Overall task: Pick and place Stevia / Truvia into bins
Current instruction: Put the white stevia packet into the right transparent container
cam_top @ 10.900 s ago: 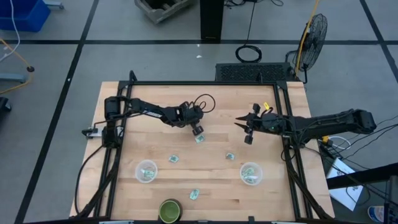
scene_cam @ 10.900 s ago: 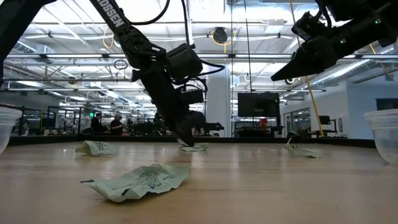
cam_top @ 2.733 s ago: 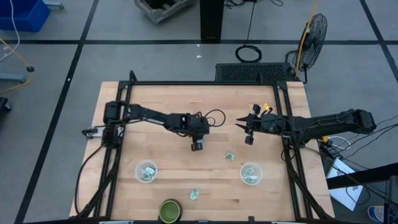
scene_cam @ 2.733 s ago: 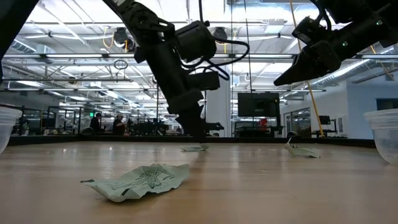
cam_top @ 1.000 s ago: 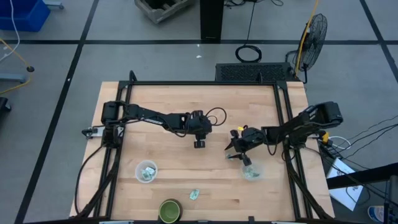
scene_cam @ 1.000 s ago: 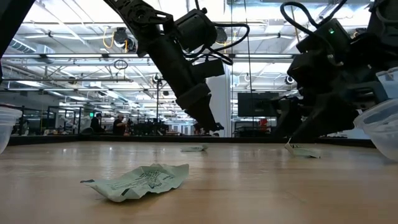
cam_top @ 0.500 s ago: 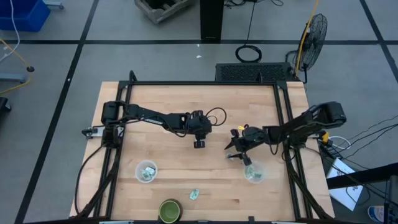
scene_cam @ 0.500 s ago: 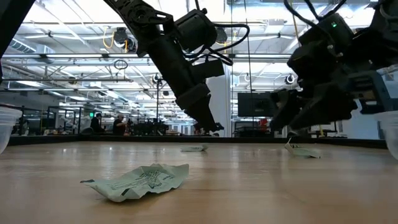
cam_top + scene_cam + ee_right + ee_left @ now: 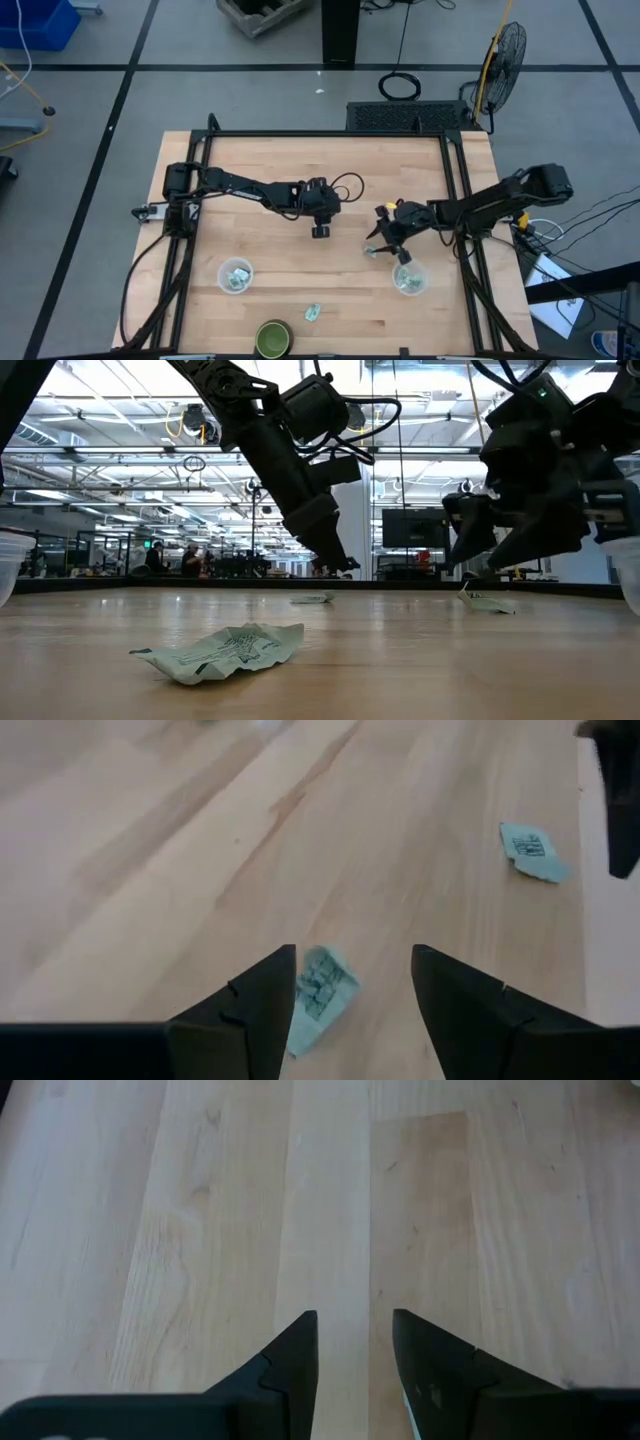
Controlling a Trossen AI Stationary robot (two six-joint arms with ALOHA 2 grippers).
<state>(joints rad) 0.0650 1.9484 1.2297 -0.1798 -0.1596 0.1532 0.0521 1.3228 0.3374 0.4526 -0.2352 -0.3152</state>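
Observation:
One Stevia packet (image 9: 320,988), pale green, lies flat on the wood between the fingertips of my right gripper (image 9: 355,970), which hovers open just over it at the table's middle right (image 9: 378,246). A second packet (image 9: 532,850) lies under my left gripper (image 9: 320,231), which hangs open above the table's middle. A third, crumpled packet (image 9: 313,313) rests near the front edge. The two bins are clear cups: the left cup (image 9: 236,276) and the right cup (image 9: 408,281), each with packets inside.
A dark green round container (image 9: 272,338) stands at the near edge, close to the crumpled packet. A black frame (image 9: 455,200) runs round the table. Bare wood lies between the two cups and toward the far edge.
My right gripper has come down toward the packet beneath it, and its arm has swung out toward the table's right edge. The right cup has slid slightly toward the right edge. My left gripper has risen, moved sideways and opened.

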